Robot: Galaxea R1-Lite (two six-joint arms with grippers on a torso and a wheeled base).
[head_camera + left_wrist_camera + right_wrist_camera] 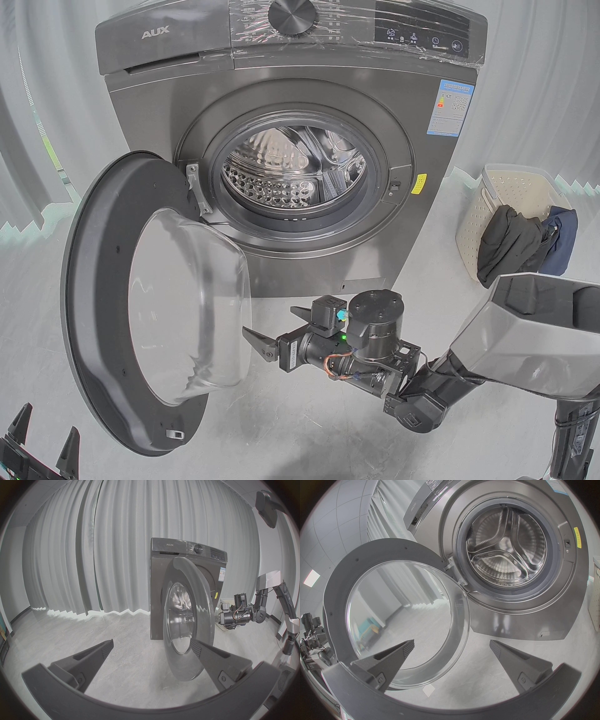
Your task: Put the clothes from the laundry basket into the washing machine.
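The grey washing machine (294,162) stands ahead with its round door (144,300) swung wide open to the left and its steel drum (294,169) bare inside. A cream laundry basket (519,194) sits on the floor at the right, with dark clothes (509,244) and a navy garment (562,237) hanging over its rim. My right gripper (259,344) is low in front of the machine, just right of the door glass, open with nothing held. My left gripper (44,431) is at the lower left near the door's bottom edge, open and holding nothing.
Pale curtains (93,558) hang behind and beside the machine. The grey floor (300,412) lies open in front of the machine. The open door (393,611) takes up the space left of the drum opening (506,545).
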